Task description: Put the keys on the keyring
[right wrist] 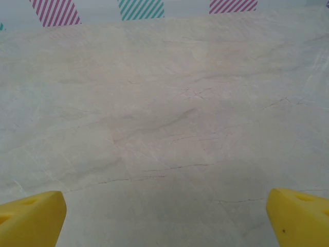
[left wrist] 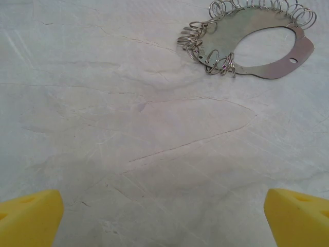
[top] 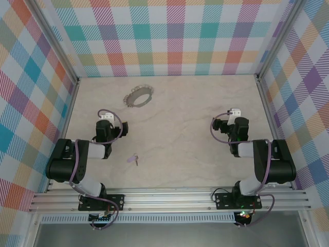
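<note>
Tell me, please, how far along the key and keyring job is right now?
Nothing looks done yet: the key lies by itself on the table near the arm bases, well apart from the keyring farther back. Nothing is in hand: the left gripper and the right gripper are both open and empty. Left to do: pick up the key, carry it to the keyring and thread it on.

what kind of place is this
Probably a robot test booth: two arms bolted to a metal rail, checked walls boxing in a marble-look table.
</note>
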